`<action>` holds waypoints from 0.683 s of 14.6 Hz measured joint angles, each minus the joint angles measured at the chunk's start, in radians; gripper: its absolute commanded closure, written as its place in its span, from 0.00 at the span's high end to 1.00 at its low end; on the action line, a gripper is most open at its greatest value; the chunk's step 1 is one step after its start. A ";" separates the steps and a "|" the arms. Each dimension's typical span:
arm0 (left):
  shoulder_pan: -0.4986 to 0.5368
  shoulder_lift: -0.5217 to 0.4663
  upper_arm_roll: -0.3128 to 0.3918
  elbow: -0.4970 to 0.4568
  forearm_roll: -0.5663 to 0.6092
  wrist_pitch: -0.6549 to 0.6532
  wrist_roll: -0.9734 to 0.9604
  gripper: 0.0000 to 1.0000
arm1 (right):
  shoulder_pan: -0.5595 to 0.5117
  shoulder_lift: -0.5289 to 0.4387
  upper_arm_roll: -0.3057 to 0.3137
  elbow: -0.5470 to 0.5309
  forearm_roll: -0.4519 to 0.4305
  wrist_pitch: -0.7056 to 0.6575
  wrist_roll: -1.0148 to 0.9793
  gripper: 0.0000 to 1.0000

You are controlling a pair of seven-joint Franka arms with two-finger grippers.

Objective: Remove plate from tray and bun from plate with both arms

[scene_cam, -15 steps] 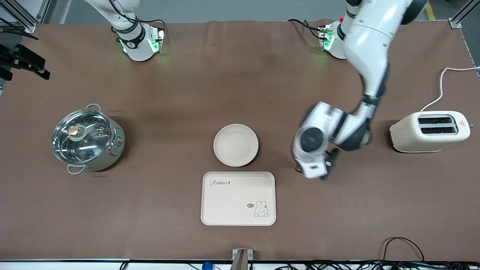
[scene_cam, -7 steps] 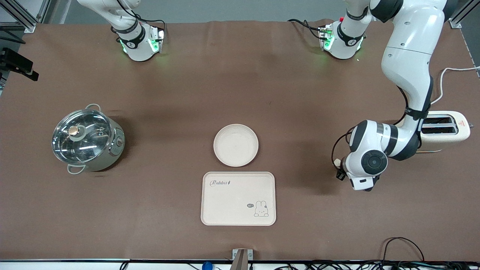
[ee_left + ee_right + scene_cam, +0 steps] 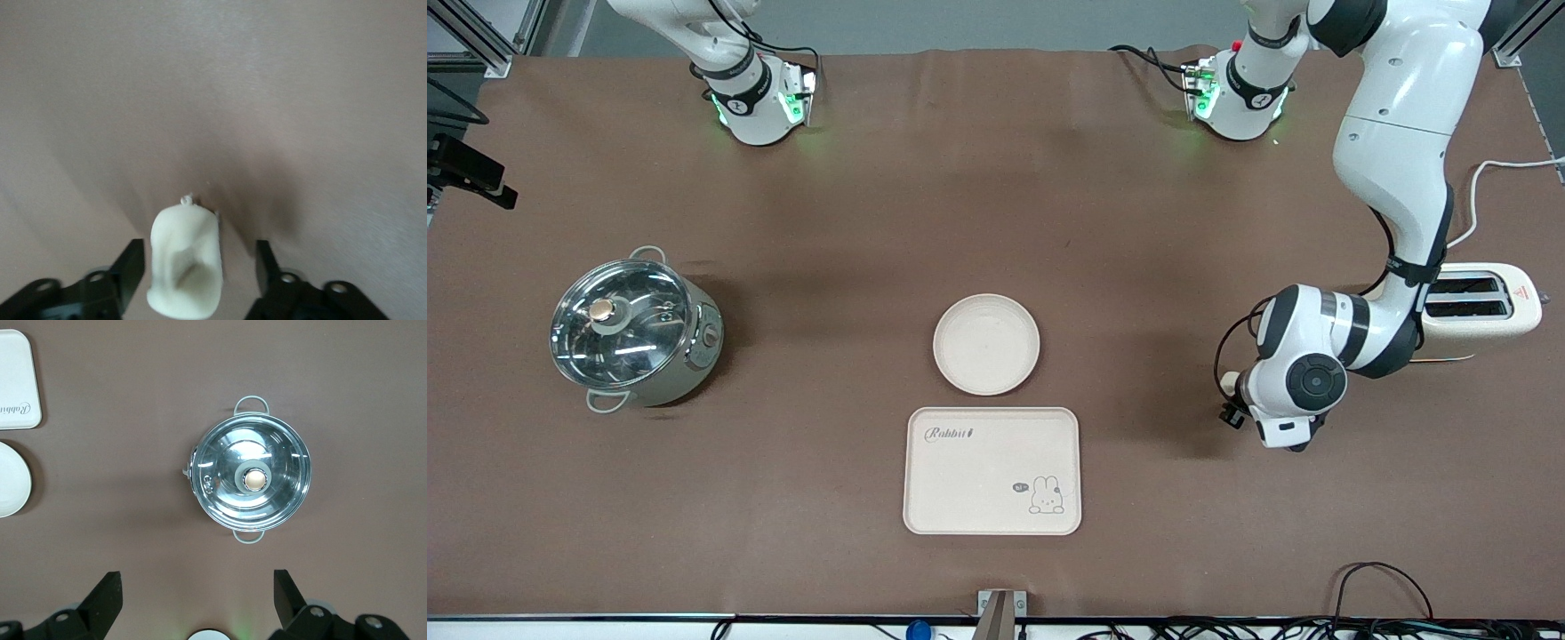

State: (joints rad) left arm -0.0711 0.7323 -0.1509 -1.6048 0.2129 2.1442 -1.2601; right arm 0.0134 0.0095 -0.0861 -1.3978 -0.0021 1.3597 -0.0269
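Note:
The plate (image 3: 986,344) lies in the middle of the table, just farther from the front camera than the rabbit tray (image 3: 992,470). The bun (image 3: 1230,383), a small pale lump, is between the plate and the toaster (image 3: 1476,307). My left gripper (image 3: 1232,402) is low over it. In the left wrist view the bun (image 3: 185,263) sits between the open fingers (image 3: 133,267), with a gap on each side. My right gripper (image 3: 197,587) is open and empty, high over the pot (image 3: 251,479); it shows at the left edge of the front view.
The steel pot (image 3: 633,327) with a glass lid stands toward the right arm's end. The toaster's white cable (image 3: 1480,191) runs off the table edge. The right wrist view shows the edges of the plate (image 3: 10,480) and tray (image 3: 17,380).
My left arm swung from beside the plate toward the toaster end and lowered around the bun; it is still moving. The plate stayed put.

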 measured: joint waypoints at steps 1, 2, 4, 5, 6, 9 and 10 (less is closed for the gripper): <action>0.000 -0.006 -0.011 0.004 0.000 0.001 -0.001 1.00 | 0.000 0.000 0.000 0.000 0.000 0.000 0.000 1.00; 0.000 -0.016 -0.021 0.009 0.000 0.003 -0.002 1.00 | 0.000 0.000 0.000 0.000 0.000 0.001 0.000 1.00; 0.000 -0.055 -0.030 0.019 0.000 -0.004 0.004 1.00 | 0.001 0.000 0.000 0.000 0.000 0.000 0.001 1.00; 0.001 -0.085 -0.030 0.027 0.001 -0.025 0.028 1.00 | 0.005 0.000 0.000 0.000 0.000 -0.003 0.006 1.00; 0.002 -0.121 -0.030 0.037 0.001 -0.055 0.073 1.00 | 0.013 0.000 0.000 -0.002 0.000 -0.012 0.023 1.00; 0.005 -0.252 -0.028 0.086 0.001 -0.214 0.277 1.00 | 0.056 0.001 0.002 -0.016 0.000 -0.011 0.069 1.00; 0.009 -0.297 -0.027 0.104 0.001 -0.265 0.354 1.00 | 0.064 0.001 0.002 -0.024 0.000 0.017 0.075 1.00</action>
State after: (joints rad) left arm -0.0624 0.4352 -0.1775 -1.5009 0.2137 1.8796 -0.9065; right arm 0.0775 0.0110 -0.0845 -1.4217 -0.0022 1.3765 0.0478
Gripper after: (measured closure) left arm 0.000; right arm 0.000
